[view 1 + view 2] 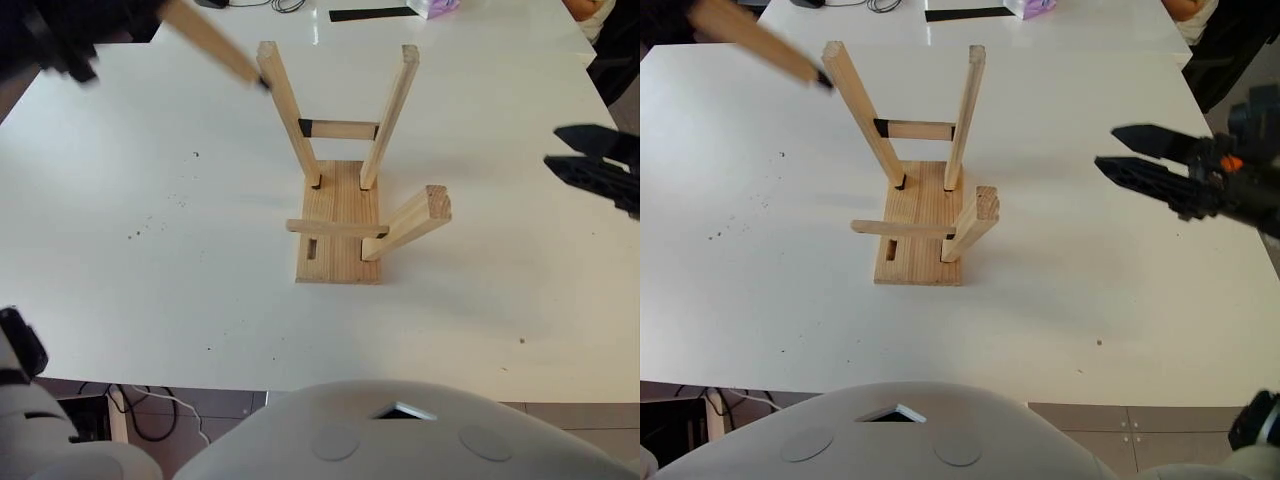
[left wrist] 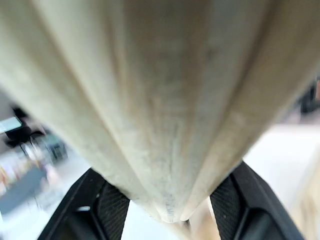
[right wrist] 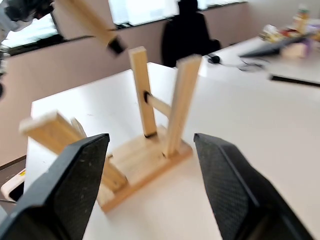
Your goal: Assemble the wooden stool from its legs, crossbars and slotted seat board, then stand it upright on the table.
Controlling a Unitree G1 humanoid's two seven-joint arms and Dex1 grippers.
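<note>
At the tabletop's (image 1: 120,180) middle lies the seat board (image 1: 340,265), two legs (image 1: 289,115) upright in its far slots, a crossbar (image 1: 345,129) between them, a third leg (image 1: 415,222) leaning at its near end. Left jaws clamp the fourth leg (image 1: 210,42) aloft, far left; right jaws gape wide, empty, well off to the right.

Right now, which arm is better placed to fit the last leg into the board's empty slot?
Left. The left pincer holds the loose leg, and the empty slot is on the board's left side. The right pincer is open and empty.
</note>
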